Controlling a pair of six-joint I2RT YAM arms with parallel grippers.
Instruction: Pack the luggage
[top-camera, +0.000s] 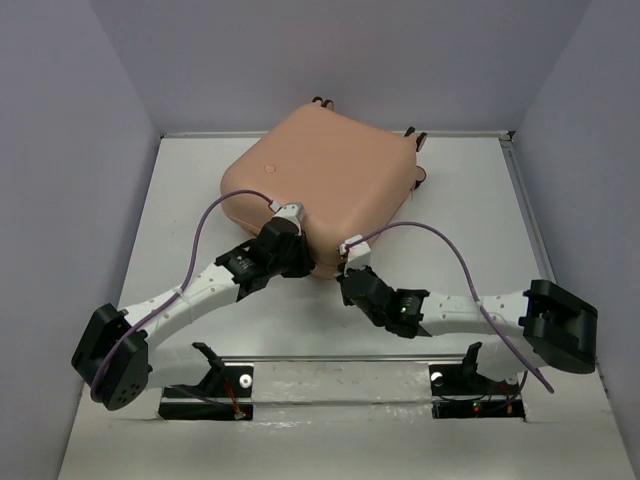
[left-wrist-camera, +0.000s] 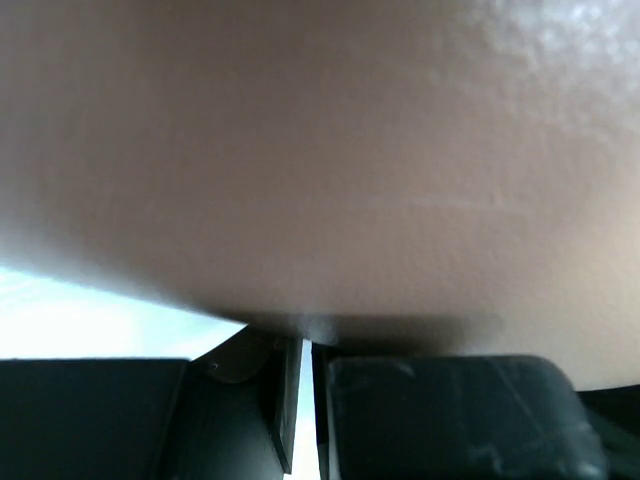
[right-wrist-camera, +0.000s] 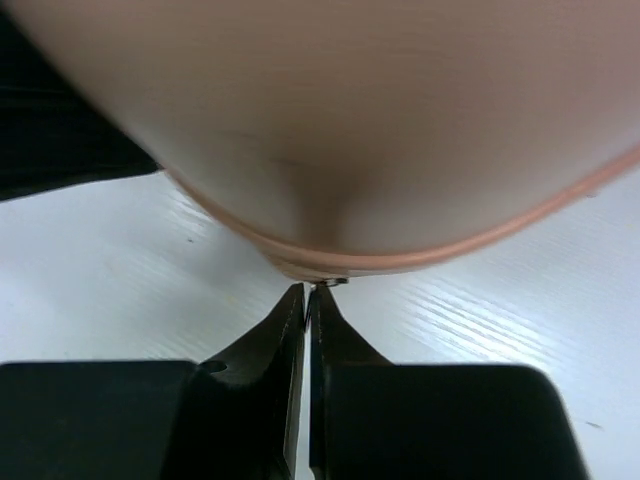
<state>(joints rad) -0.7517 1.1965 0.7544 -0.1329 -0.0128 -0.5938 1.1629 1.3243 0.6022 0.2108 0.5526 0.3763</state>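
Closest to me, the two arms reach forward over the white table (top-camera: 180, 230) and meet the suitcase's near edge. The left gripper (left-wrist-camera: 304, 352) is pressed up against the shell, its jaws drawn to a sliver; whether they pinch anything I cannot tell. The right gripper (right-wrist-camera: 307, 292) is closed, its tips right at the rim seam. Beyond them the peach-pink suitcase (top-camera: 330, 165) lies flat and closed at the table's far middle, with a round dot (top-camera: 269, 168) on its shell and its caster wheels (top-camera: 418, 140) at the far side.

Left arm (top-camera: 195, 292) and right arm (top-camera: 470, 310) angle toward each other; left end effector (left-wrist-camera: 300, 352) nearly closed, right end effector (right-wrist-camera: 307, 292) pinched together.
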